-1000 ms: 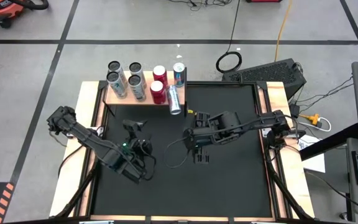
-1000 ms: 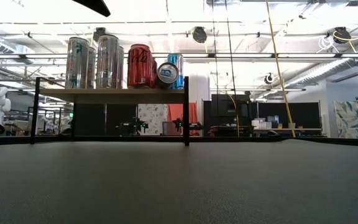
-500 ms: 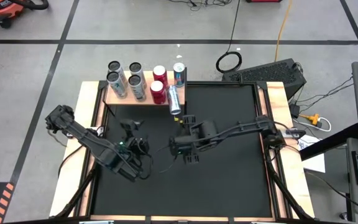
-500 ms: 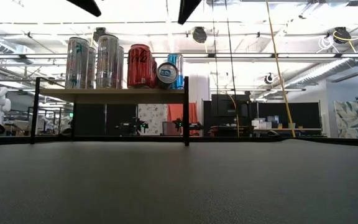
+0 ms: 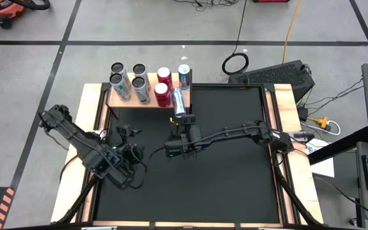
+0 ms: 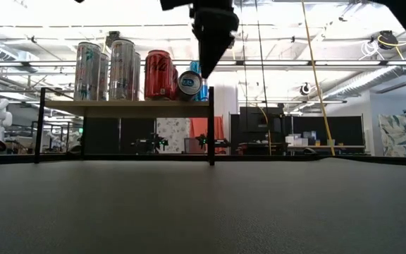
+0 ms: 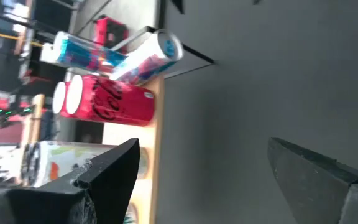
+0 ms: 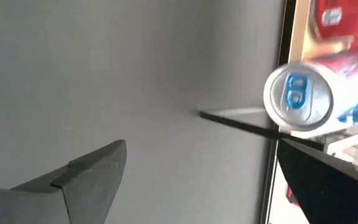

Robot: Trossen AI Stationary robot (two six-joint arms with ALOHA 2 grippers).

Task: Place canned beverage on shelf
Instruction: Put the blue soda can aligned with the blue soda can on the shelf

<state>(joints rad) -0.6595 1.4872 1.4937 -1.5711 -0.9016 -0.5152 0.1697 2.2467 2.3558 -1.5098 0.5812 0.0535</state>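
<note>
can (image 5: pixel 179 102) lying tipped at shelf (image 5: pixel 123 102) edge, not upright | my right gripper (image 5: pixel 185 121) has moved in close, wide open, empty | left gripper (image 5: pixel 128 132) open, waiting | next: righting it

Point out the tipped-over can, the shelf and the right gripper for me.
tipped-over can (image 5: pixel 179 102), high view, middle of its silver-blue side.
shelf (image 6: pixel 125 107), low view, front edge of the wooden top.
right gripper (image 5: pixel 186 121), high view, between its open fingertips, just short of the can.
</note>
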